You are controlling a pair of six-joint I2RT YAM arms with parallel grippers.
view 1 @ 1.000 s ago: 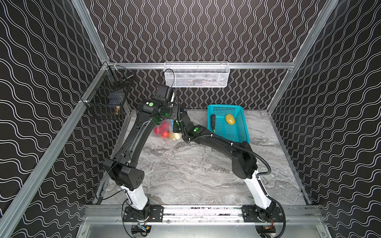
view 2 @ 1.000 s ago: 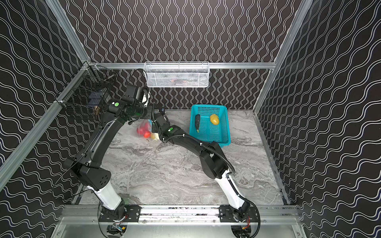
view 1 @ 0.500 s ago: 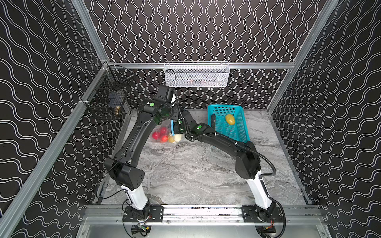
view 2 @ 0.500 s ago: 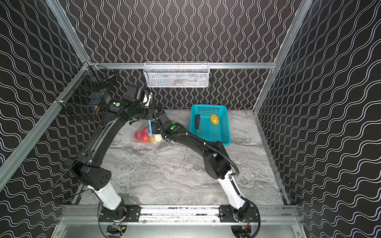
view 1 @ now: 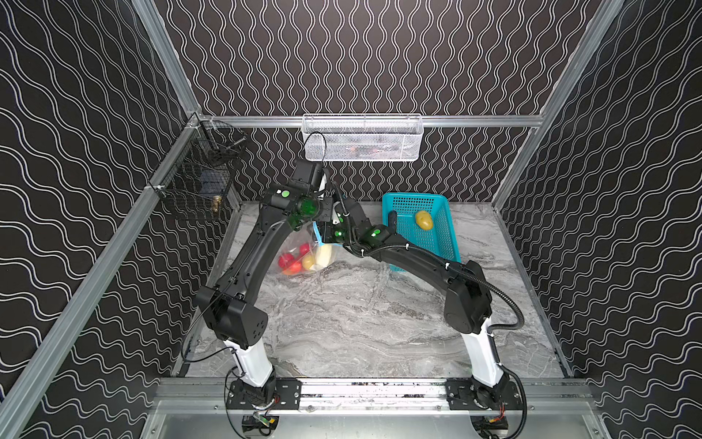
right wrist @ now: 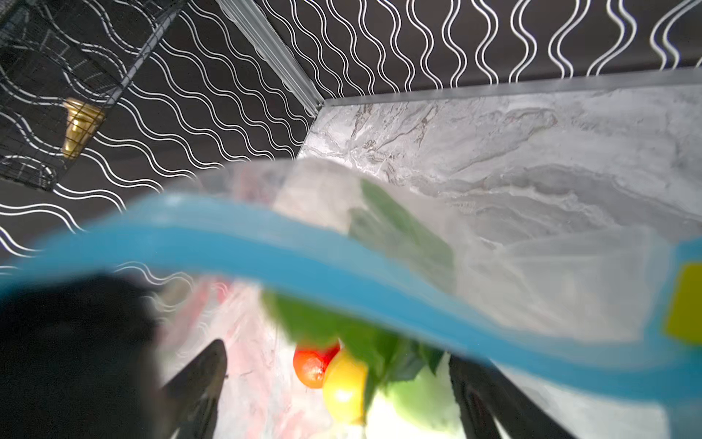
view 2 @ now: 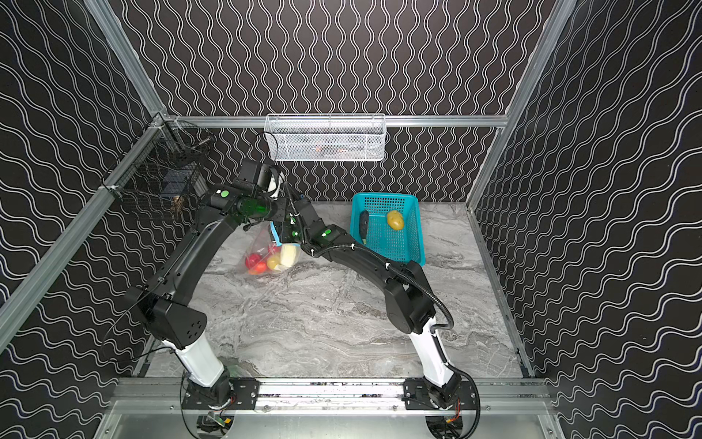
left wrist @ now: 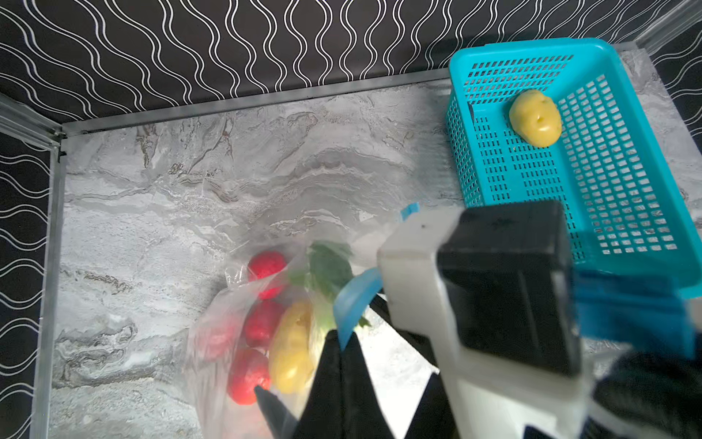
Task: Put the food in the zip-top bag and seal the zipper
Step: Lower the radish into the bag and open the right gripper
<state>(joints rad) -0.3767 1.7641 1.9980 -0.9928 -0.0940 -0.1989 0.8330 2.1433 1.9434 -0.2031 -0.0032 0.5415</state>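
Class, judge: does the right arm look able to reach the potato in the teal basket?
Probably yes. The potato lies uncovered in the open basket beside the right arm, whose jaws stand open at the bag; the way from above looks free.

— Where can a gripper pass freely?
— The near half of the table (view 1: 361,327) lies bare from wall to wall.
— And farther back?
— Tight. The teal basket (view 1: 414,196) fills the far right. The zip-top bag (view 1: 294,240) stands left of it, with the left arm (view 1: 258,258) and right arm (view 1: 410,258) meeting above. Between bag and basket there is only bare marble.
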